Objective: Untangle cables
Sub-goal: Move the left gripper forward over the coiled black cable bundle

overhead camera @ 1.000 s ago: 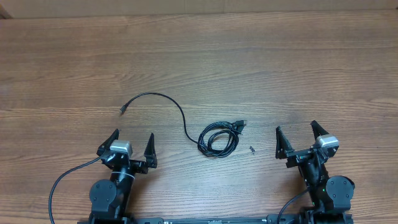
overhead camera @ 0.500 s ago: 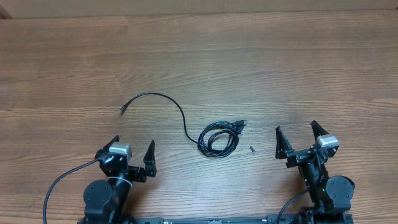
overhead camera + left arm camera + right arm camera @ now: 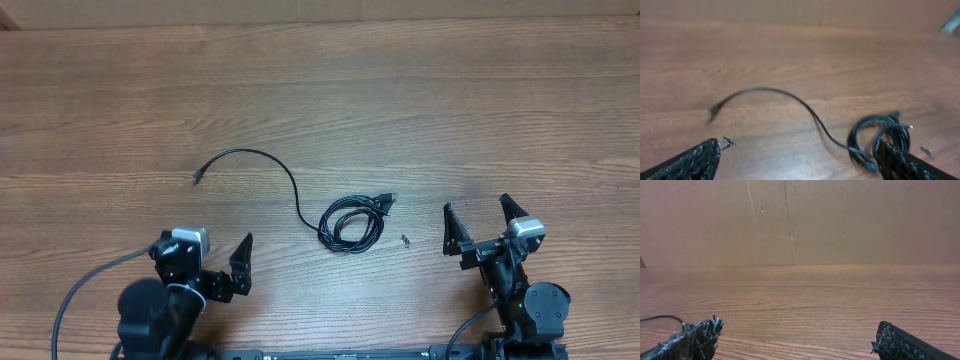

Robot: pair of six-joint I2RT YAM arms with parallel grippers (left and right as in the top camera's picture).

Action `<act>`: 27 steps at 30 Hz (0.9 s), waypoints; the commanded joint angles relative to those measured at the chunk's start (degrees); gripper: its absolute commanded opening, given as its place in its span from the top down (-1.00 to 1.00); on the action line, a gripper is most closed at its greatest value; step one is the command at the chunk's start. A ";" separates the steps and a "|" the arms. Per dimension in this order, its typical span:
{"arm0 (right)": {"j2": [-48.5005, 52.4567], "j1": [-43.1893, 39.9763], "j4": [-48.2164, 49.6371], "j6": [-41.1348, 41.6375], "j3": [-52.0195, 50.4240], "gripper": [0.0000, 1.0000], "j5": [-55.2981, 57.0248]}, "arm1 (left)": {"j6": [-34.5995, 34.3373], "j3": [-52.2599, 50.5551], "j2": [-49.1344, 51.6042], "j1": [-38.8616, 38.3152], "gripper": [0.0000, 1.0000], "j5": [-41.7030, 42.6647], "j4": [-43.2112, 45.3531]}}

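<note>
Cables (image 3: 331, 211) lie at the centre of the worktop (image 3: 420, 110), slightly toward the lower half of the overhead frame. They form a tight coil (image 3: 860, 134) of several overlapping loops. One loose tail (image 3: 262, 155) arcs from the coil's left side up and leftward, ending in a small plug (image 3: 196, 178). A second plug (image 3: 387, 201) projects from the coil's upper right. Whether the coil holds one cord or several cannot be told.

Left end effector (image 3: 203, 246) sits at lower left, below the tail's plug and apart from it. Its jaws are spread wide and grip nothing. Right end effector (image 3: 475, 204) sits at lower right, near the coil but not touching it, also released and empty. A small dark fragment (image 3: 405, 240) lies between the coil and the right end effector; its nature is unclear.

Step in hand (judgement): approach. No cord has been contacted and the coil is intact, so untangling proper has not begun.

Next move (judgement):
1. Select a grasp point. The tail, lying free of other strands, is the easiest.
2. Lower the fingertips to the worktop, because the cord is thin and lies flat.
3. Close on a single strand only.
4. Restrain the coil with the other end effector, so that pulling opens the loops and does not drag the whole bundle.
</note>
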 commanded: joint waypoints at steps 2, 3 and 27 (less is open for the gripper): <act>-0.52 -0.15 0.28 0.46 -0.61 -1.00 0.17 | 1.79 7.65 8.48 0.28 -1.00 1.57 -3.74; -0.52 -0.15 0.31 0.46 -0.61 -0.99 0.17 | 1.84 8.85 9.90 0.24 -1.00 1.57 -4.48; -0.52 -0.15 0.28 0.46 -0.61 -1.00 0.17 | 15.72 33.40 39.80 -0.35 -1.00 7.93 -22.45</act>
